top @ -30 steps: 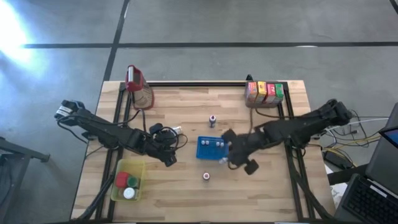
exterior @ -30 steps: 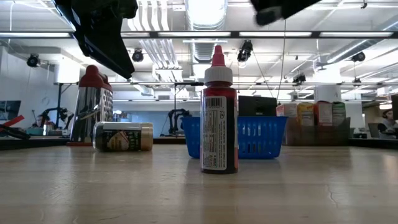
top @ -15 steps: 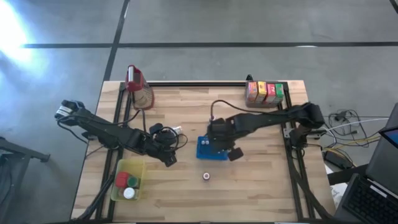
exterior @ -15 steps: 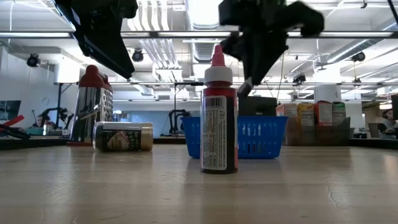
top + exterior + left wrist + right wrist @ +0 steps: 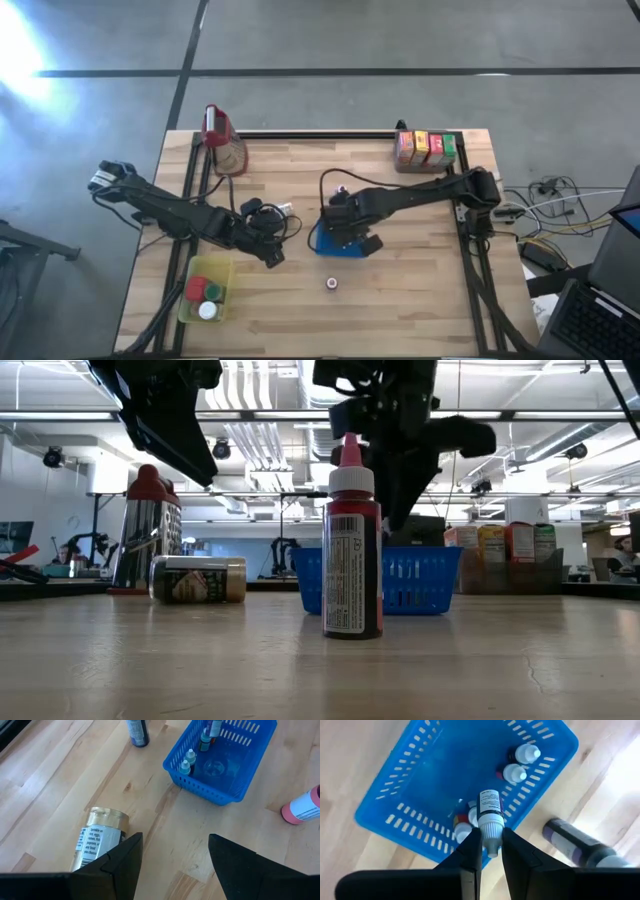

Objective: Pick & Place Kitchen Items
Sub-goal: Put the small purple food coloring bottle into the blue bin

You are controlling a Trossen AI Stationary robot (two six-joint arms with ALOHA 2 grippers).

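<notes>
I have a small white-capped bottle [image 5: 490, 815] pinched by its cap end between my right fingers [image 5: 472, 851], label end pointing down, hanging directly over the blue basket [image 5: 410, 785]. I grip it high by the cap so the body can drop in clear of my fingers. Inside the basket, two white-capped bottles [image 5: 520, 764] stand along the far wall and others [image 5: 462, 831] cluster just under the one I hold, so the bare blue floor on the open side looks like the better spot to let go.

My right gripper [image 5: 345, 222] sits over the basket, near the worktop's [image 5: 420, 300] middle. Beside the basket a dark bottle [image 5: 575, 845] stands outside its wall, and on the nearer side of the basket a red bottle [image 5: 351, 550] stands alone, seemingly still to be collected.

My left gripper [image 5: 172, 852] waits well apart from the basket, fingers parted and empty, above a gold-lidded jar [image 5: 97, 840] lying on its side, probably its next pick.
</notes>
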